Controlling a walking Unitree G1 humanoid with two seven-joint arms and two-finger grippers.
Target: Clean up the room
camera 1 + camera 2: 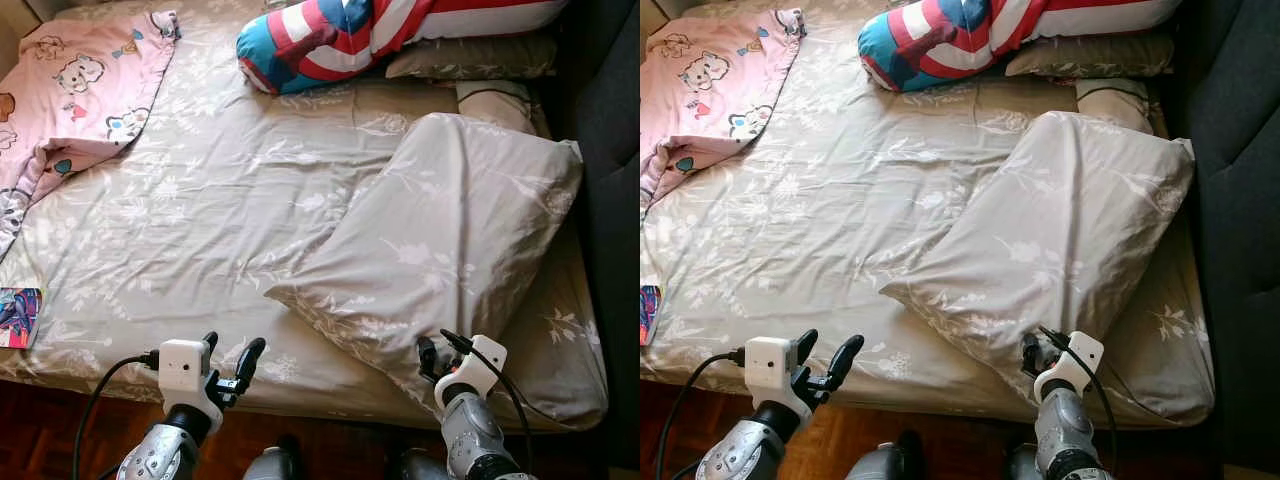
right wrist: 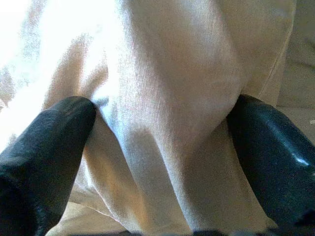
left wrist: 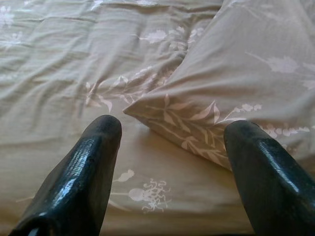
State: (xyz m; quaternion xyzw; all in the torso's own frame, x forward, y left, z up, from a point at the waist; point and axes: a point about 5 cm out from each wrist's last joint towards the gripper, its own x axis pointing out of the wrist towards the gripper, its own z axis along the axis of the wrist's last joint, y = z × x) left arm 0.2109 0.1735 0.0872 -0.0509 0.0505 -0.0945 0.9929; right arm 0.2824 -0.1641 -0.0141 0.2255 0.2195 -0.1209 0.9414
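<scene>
Right wrist view shows the right gripper (image 2: 162, 162) spread wide astride a fold of the grey pillow (image 1: 450, 240), so it should close squarely on that fold; left gripper (image 1: 232, 362) hovers released beside its corner.

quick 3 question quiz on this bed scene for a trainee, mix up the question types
1. True or false: the right gripper has its fingers around a fold of the grey pillow.
2. Which lies at the bed's far left corner? A) pink blanket B) striped cushion C) book
3. Fill in: the left gripper hovers open over the ____ near the pillow's corner.

Key
1. True; in the right wrist view the pillow fabric bunches between both fingers.
2. A, the pink blanket. The striped cushion is at the head of the bed, the book at the near left edge.
3. sheet
</scene>
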